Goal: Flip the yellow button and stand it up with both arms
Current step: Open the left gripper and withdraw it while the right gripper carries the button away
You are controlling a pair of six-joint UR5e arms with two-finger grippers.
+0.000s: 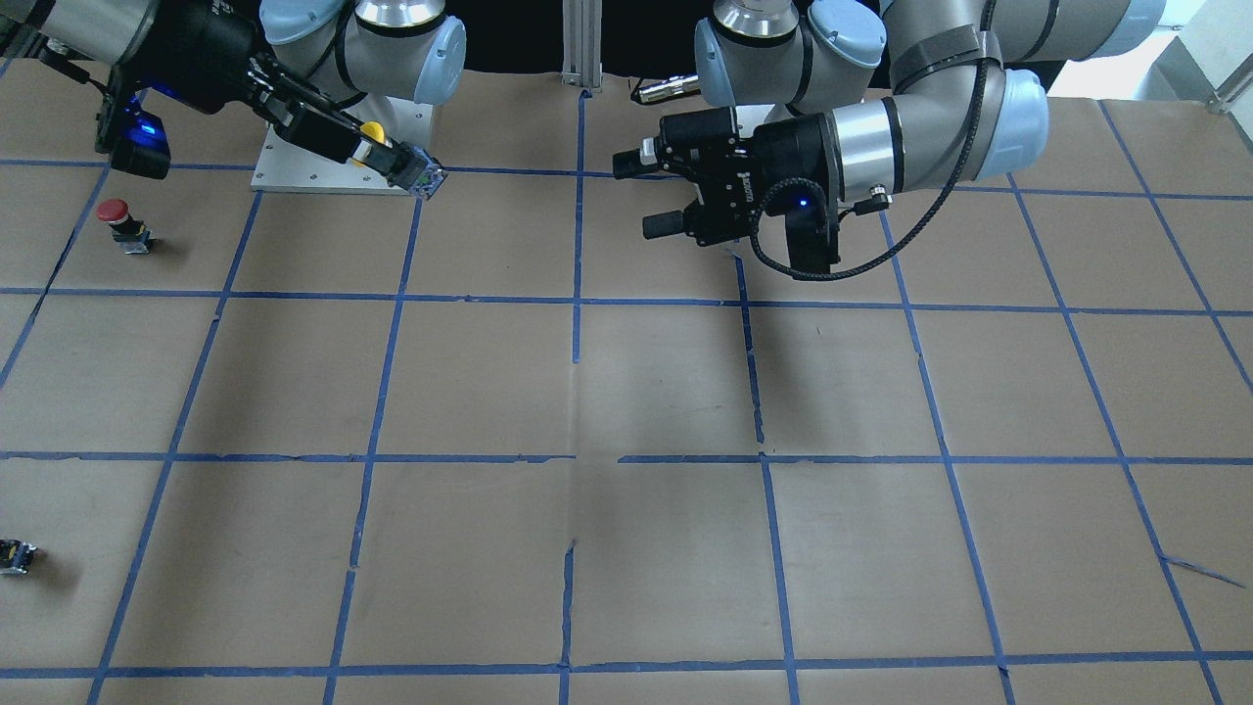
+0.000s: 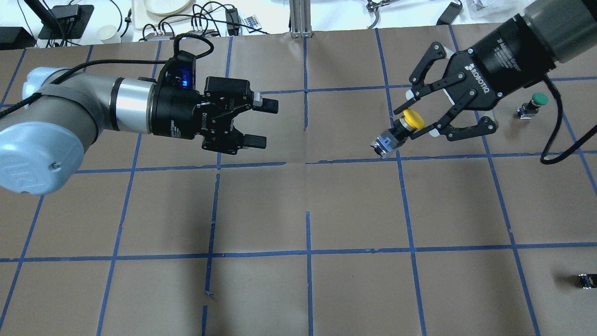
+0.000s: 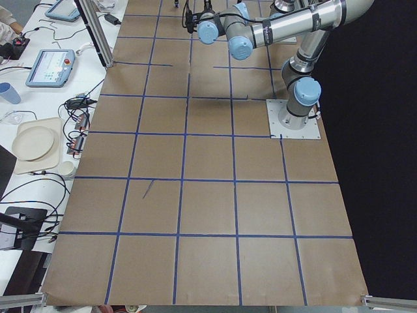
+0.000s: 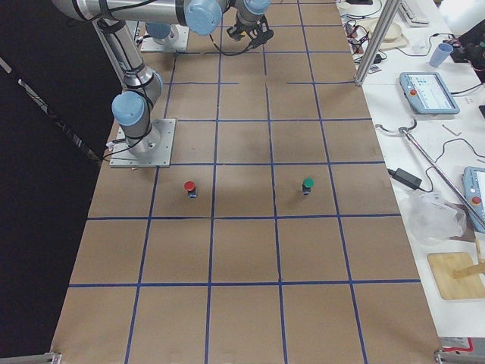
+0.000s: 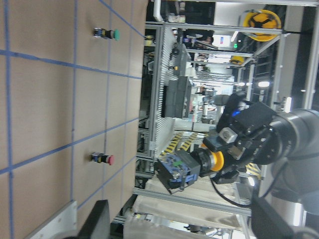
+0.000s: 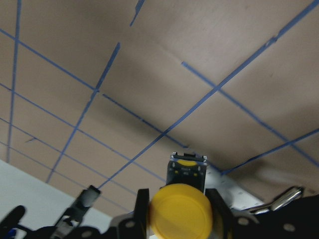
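Holding the small yellow-capped push-button with grey-black block body (image 2: 413,118) above the brown paper surface (image 2: 354,210), the right gripper (image 2: 405,124) is clamped on its neck. Step in hand: mid-air hand-over. The left gripper (image 2: 265,122), spread wide, faces it from 9 o'clock. Next move: back away, still open.

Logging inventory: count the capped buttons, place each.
3: yellow button in the right gripper; red button and green button standing on the table, robot's right. Arms may hide more.
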